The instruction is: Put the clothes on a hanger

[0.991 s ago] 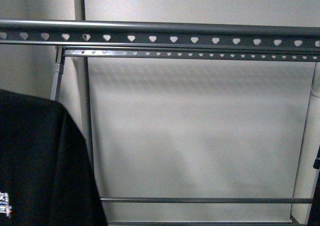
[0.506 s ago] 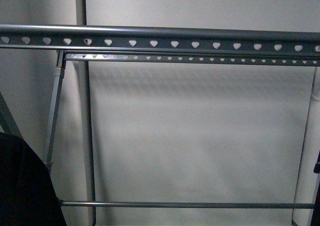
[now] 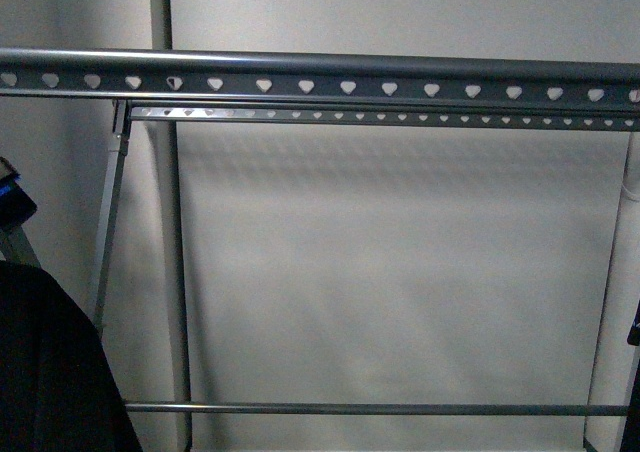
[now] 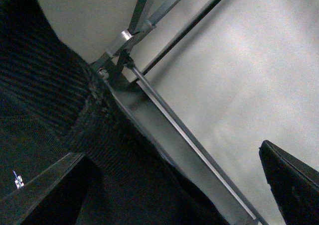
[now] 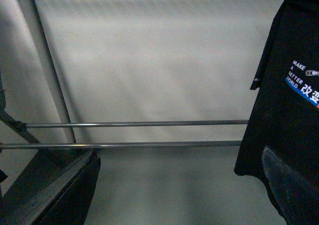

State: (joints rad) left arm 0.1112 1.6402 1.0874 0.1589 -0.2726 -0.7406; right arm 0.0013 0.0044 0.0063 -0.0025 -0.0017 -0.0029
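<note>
The black T-shirt [image 3: 45,372] fills the bottom left corner of the front view, below the grey rack's round top rail [image 3: 330,62] and its flat bars with heart-shaped holes [image 3: 330,86]. In the left wrist view the shirt's dark ribbed cloth [image 4: 60,100] lies close before my open left gripper [image 4: 169,195], by a rack leg joint [image 4: 122,38]; I cannot tell if it touches a finger. In the right wrist view another black shirt [image 5: 289,100] hangs at one side with its "MAKE A BETTER WORLD" print showing. My right gripper [image 5: 174,195] is open and empty, apart from it.
Two thin lower rack rails [image 5: 134,123] cross in front of a pale wall [image 3: 400,272]. A slanted rack leg [image 3: 108,222] stands at the left. A black and blue part [image 3: 8,197] shows at the front view's left edge. A dark edge [image 3: 634,332] shows at the right.
In the front view the black shirt has sunk lower and further left, and its print has left the frame. A black and blue part has appeared at the left edge.
</note>
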